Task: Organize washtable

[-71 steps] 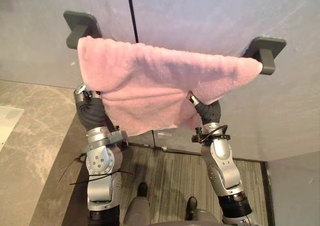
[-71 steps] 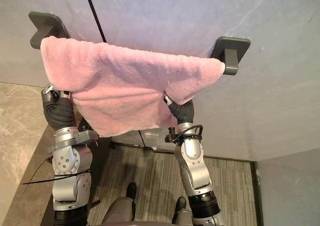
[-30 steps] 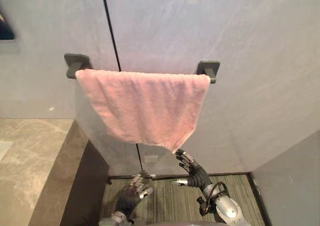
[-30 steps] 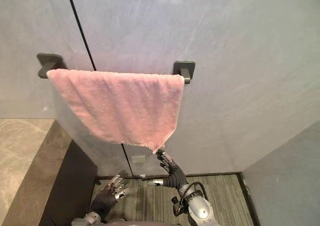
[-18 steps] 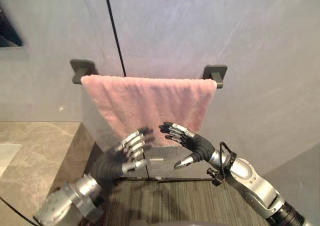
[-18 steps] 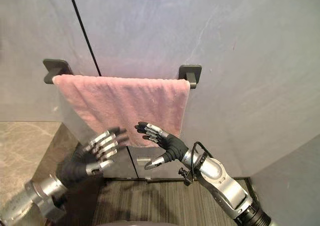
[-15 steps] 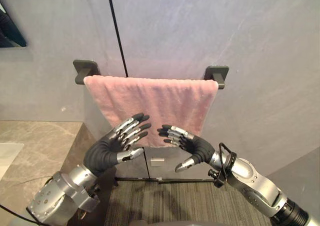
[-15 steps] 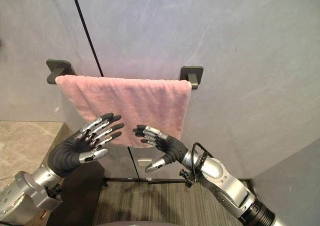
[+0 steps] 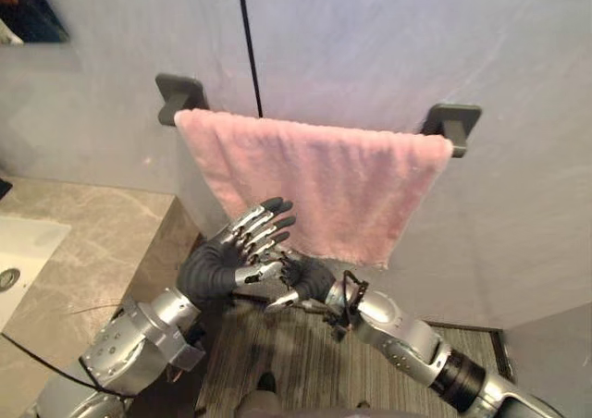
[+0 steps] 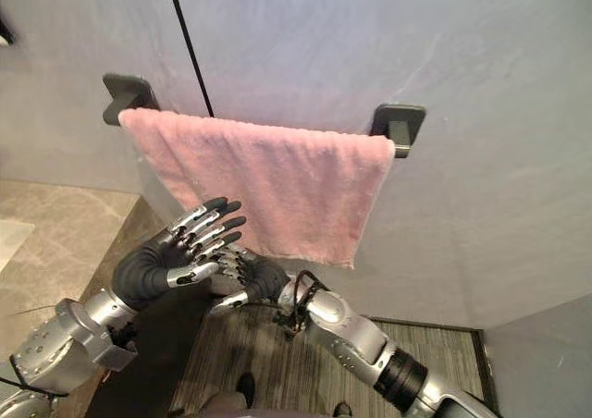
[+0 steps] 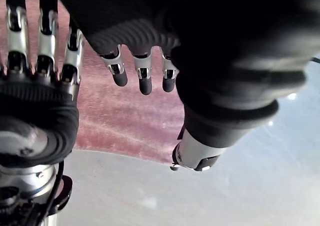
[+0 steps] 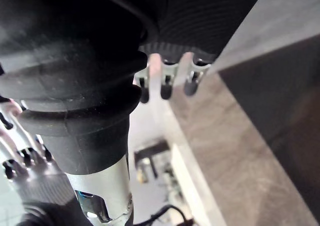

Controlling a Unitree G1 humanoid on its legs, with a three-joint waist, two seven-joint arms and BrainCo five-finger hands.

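The pink towel (image 9: 324, 182) hangs over the towel rail (image 9: 451, 122). The left robot hand (image 9: 227, 256) and right robot hand (image 9: 303, 277) (both wide open, holding nothing) hover close together before its lower edge.

Fluffy terry towel (image 9: 324, 187) (cloth); matt dark bracket (image 9: 451, 122); countertop (image 9: 88, 242) seemingly polished stone.

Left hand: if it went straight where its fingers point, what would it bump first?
Probably the pink towel. The left hand points straight fingers up at the towel's lower part, though the gap between them is hard to judge.
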